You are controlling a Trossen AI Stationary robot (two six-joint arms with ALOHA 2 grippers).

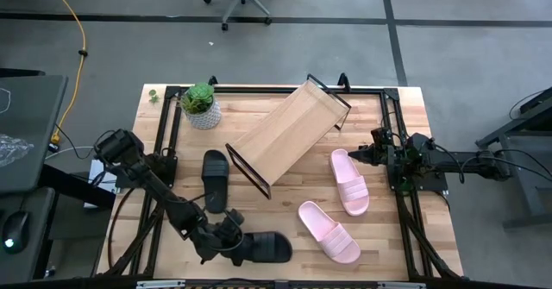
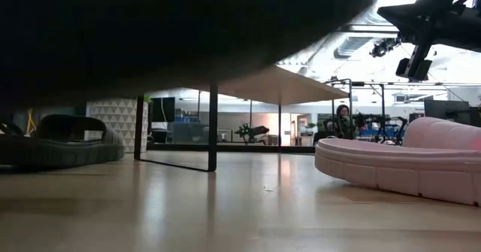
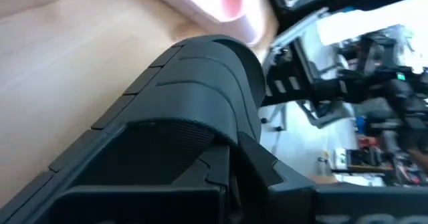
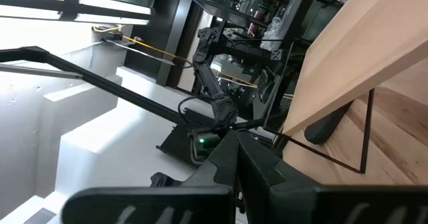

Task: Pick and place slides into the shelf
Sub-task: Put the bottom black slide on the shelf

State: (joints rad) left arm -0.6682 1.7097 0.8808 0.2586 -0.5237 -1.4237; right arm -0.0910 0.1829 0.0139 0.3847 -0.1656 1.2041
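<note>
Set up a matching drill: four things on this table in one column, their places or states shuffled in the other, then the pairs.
1. left end effector
2. right end effector
3. shelf
4. potted plant

A. table's far left area
B. table's middle, empty of slides
C. shut on a black slide at the near edge
D. shut, holding nothing, at the right side

1-C, 2-D, 3-B, 4-A

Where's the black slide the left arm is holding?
High view: the black slide is in the air above the table's front edge, left of centre, left gripper shut on its end.
</note>
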